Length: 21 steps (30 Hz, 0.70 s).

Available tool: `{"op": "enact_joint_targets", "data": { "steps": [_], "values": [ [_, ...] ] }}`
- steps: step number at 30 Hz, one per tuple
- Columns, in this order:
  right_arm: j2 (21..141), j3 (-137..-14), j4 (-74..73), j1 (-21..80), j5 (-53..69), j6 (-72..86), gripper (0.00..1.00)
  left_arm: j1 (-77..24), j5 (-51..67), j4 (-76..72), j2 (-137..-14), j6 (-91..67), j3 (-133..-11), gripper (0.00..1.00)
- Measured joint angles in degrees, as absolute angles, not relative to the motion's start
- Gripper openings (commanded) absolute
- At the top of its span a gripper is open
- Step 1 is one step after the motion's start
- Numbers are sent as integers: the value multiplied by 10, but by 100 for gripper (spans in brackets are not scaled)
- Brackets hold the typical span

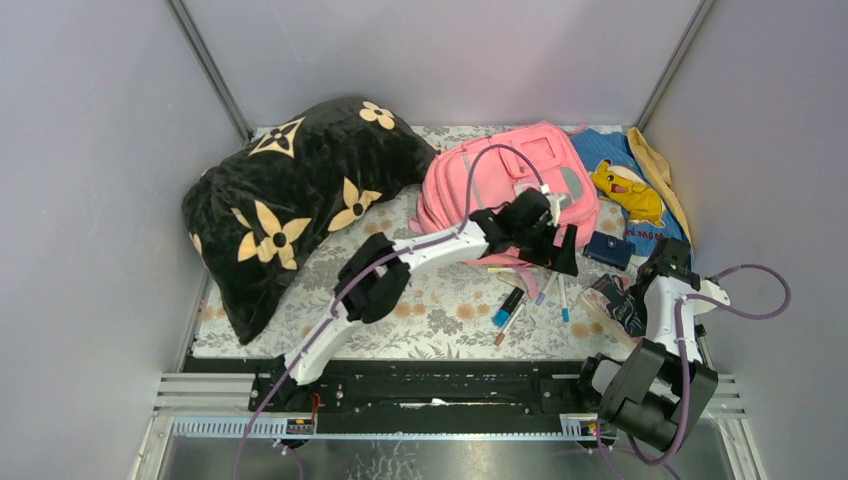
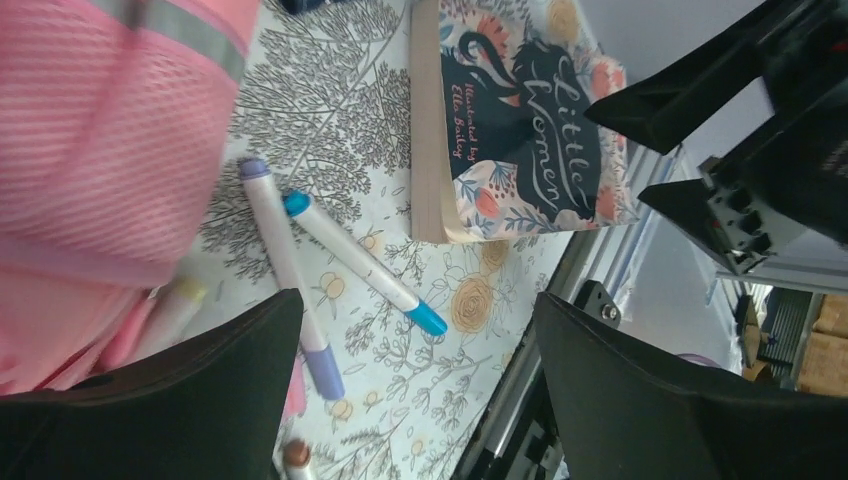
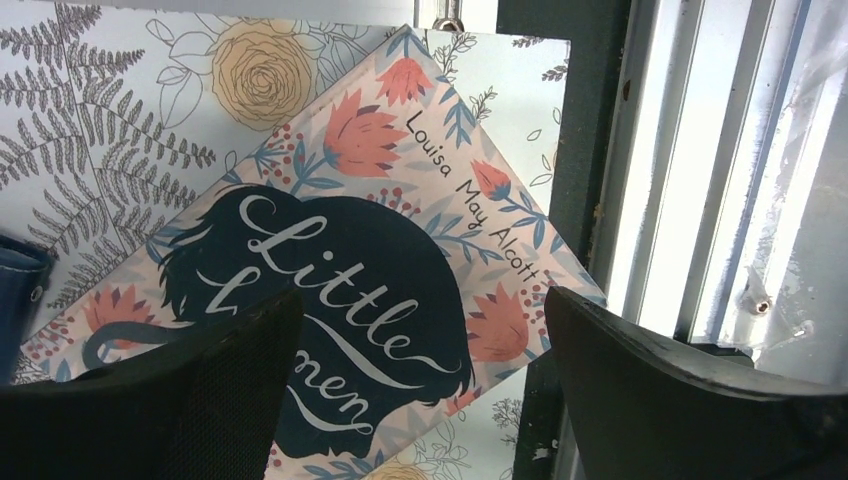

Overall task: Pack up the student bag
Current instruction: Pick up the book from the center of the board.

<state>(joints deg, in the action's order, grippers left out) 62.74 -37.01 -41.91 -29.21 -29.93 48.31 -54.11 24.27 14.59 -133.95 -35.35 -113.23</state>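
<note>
Student bag [image 2: 100, 130] blurred, cropped at left edge, part of book [image 3: 360, 140] cover hidden behind my right gripper [image 3: 420, 300]

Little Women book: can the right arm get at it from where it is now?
Probably yes. The right tool is open and hangs directly above the book, and nothing lies on the cover. The book lies flat, though, so a pinch may only work at the corner that reaches over the dark rail.

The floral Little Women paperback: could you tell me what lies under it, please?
Only the floral-printed tablecloth and the dark rail show around the floral Little Women paperback; anything beneath it is covered.
</note>
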Motion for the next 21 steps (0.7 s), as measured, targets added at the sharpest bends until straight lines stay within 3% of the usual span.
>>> {"op": "enact_joint_targets", "data": {
  "steps": [9,21],
  "values": [
    [635,-364,-412,-297,-336,534,95,-582,227,129,-1440,-369,-1237,89],
    [576,-284,-355,-297,-418,600,96,-601,221,85,-1478,-383,-1247,89]
  ]
}}
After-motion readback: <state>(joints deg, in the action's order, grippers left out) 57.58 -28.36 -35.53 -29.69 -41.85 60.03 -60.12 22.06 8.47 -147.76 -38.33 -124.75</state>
